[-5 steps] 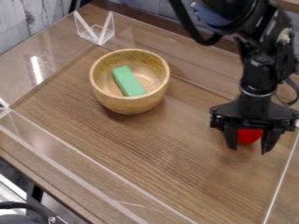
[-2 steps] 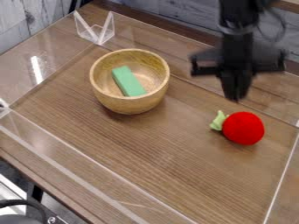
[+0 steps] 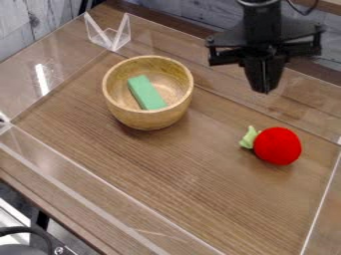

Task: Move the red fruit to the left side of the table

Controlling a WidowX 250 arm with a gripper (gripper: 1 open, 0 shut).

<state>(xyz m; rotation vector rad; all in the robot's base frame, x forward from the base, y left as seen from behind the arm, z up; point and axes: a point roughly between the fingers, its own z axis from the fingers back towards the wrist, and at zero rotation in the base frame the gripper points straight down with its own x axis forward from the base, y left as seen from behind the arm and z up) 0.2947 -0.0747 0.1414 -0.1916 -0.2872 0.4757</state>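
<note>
So the gripper [image 3: 265, 82] is hanging up in the air, empty, nothing pinched in it or touching it. From this angle the fingers bunch into one dark tip, so I honestly can't tell how far apart they are. The red fruit [image 3: 277, 145] sits on the table [image 3: 173, 189] at the right side, green stem pointing left, well apart from the wooden bowl [image 3: 148, 93] with the green block [image 3: 144, 92] inside. No readable labels anywhere. Compared with a second ago, when the gripper was down over the fruit, it's now lifted clear and the fruit lies loose.
</note>
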